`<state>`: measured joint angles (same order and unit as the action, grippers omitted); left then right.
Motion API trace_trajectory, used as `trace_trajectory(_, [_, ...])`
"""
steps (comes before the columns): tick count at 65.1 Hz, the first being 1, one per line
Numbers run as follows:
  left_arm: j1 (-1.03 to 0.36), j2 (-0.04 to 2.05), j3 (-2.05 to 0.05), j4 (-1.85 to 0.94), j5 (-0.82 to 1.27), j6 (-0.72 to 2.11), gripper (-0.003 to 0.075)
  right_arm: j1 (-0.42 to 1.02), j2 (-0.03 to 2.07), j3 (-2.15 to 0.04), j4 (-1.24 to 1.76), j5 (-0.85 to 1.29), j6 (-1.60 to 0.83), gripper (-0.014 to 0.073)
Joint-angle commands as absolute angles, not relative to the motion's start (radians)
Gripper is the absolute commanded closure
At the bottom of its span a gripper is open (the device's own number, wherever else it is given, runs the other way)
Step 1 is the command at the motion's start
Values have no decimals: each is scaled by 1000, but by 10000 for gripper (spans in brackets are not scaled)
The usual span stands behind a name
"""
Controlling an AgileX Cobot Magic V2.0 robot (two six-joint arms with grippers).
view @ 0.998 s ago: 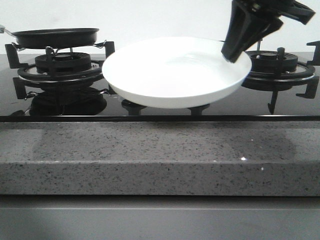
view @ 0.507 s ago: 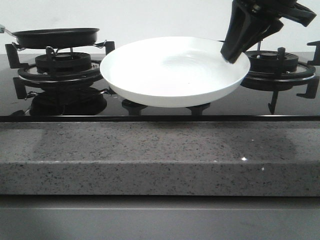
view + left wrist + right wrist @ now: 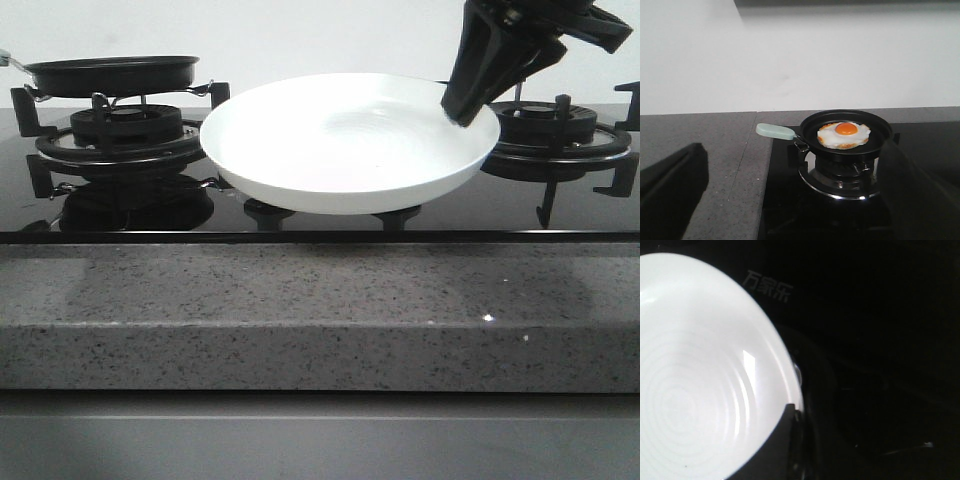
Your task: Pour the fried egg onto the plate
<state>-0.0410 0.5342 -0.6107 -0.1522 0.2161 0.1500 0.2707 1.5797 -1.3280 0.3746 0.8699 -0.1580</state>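
Right claw [image 3: 468, 108] clamped on plate [image 3: 350, 140] rim, left claw [image 3: 790, 200] spread apart

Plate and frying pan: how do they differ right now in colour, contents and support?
The plate is glossy white; the frying pan is black with a pale green handle. The plate is empty; the frying pan holds the fried egg. The plate is held off the hob, tilted, its rim in the right pincer; the frying pan sits level on the left burner. Both are round and shallow.
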Motion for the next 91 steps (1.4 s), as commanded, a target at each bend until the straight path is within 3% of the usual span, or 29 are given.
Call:
trace_trajectory(1, [-42, 547, -646, -213, 154, 143, 48, 272, 1529, -1351, 404, 831, -167, 661])
trace_trajectory(15, [-42, 638, -681, -504, 174, 143, 48, 272, 1529, -1351, 404, 831, -167, 661])
trace_trajectory(33, [-10, 967, -892, -665, 384, 145, 48, 272, 1529, -1351, 404, 831, -167, 661])
trace_trajectory(46, [78, 1229, -1102, -734, 597, 167, 48, 272, 1529, -1351, 404, 831, -167, 661])
trace_trajectory(63, [264, 1460, -1275, -1100, 802, 367, 48, 272, 1529, -1351, 404, 831, -167, 661])
trace_trajectory(91, [316, 1719, -1526, -1120, 896, 383, 48, 272, 1529, -1351, 404, 831, -167, 661])
